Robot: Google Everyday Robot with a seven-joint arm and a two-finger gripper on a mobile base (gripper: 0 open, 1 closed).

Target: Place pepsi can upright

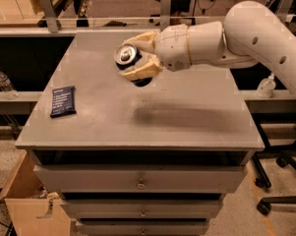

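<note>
My gripper [130, 58] reaches in from the right, over the far middle of the grey table top [187, 112]. Its tan fingers [140, 72] are shut on the pepsi can [126, 56]. The can lies tilted on its side in the grasp, its silver end facing the camera and the left. The blue body is mostly hidden by the fingers. The can hangs a little above the table, with a dark shadow under it.
A flat dark blue snack bar wrapper [63, 101] lies near the table's left edge. The table is a cabinet with drawers [140, 181]. A cardboard box [32, 208] stands at lower left. Plastic bottles stand on shelves at left [2, 82] and right [266, 86].
</note>
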